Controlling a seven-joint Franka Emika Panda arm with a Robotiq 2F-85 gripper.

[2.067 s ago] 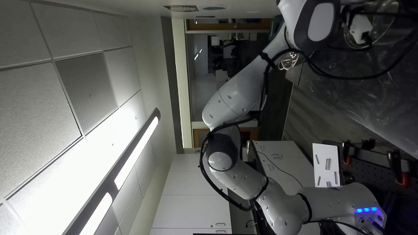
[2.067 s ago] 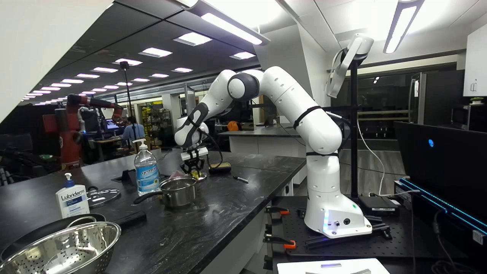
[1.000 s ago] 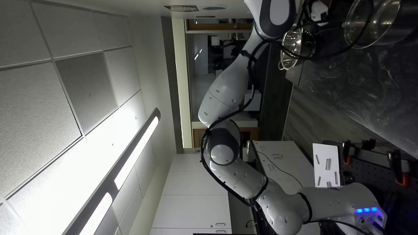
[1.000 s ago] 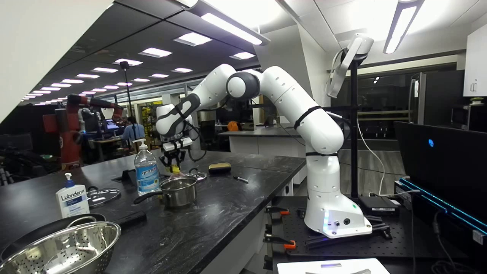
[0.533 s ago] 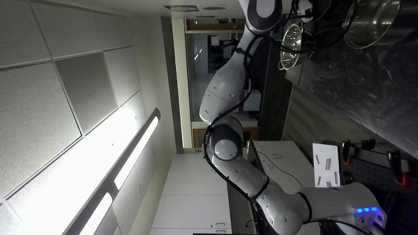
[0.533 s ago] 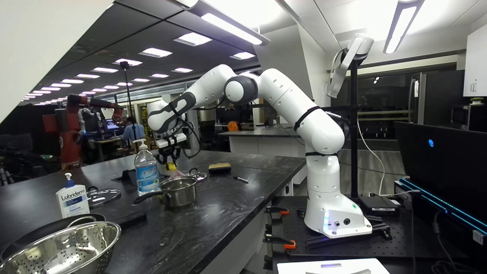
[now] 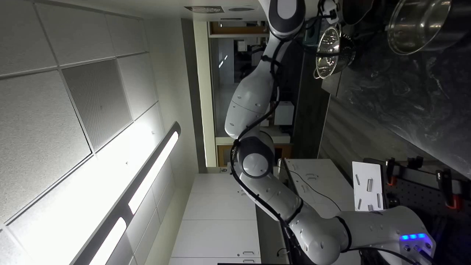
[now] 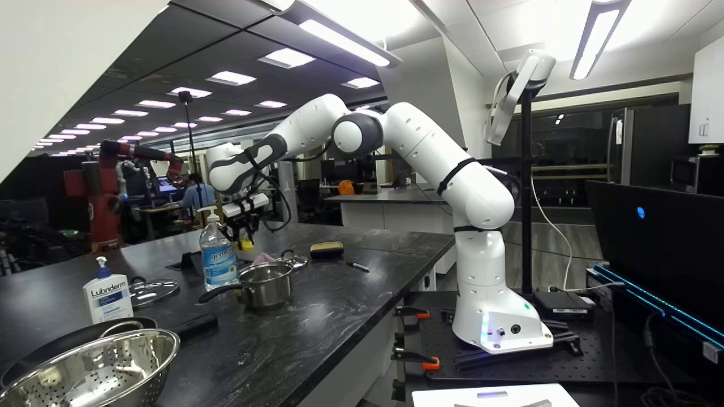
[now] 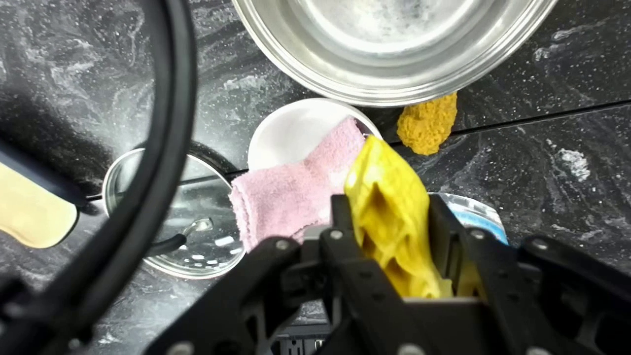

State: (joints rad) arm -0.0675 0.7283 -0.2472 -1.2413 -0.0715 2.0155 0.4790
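Yellow bundle (image 9: 394, 227), crumpled, clamped in the claw (image 9: 388, 209), finger pads pressing both sides; cloth or plastic, can't tell. Narrow end pokes out past the fingertips, rest runs back toward the palm. Claw aims down over the dark counter (image 8: 328, 305); in an exterior view it shows just right of the clear soap bottle (image 8: 219, 260), bundle at its tips. Wrist view: bundle overlaps the right edge of a pink towel (image 9: 291, 197), draped across a white bowl (image 9: 283, 135); contact unclear. Orange lump (image 9: 428, 123) lies by the rim of the steel pot (image 9: 389, 91), beyond the bundle's end. Glass lid (image 9: 207, 197) left of towel, tan-and-black block (image 9: 37, 212) farther left. Lotion bottle (image 8: 108, 299) and steel colander (image 8: 113, 367) sit well apart from the claw in an exterior view.
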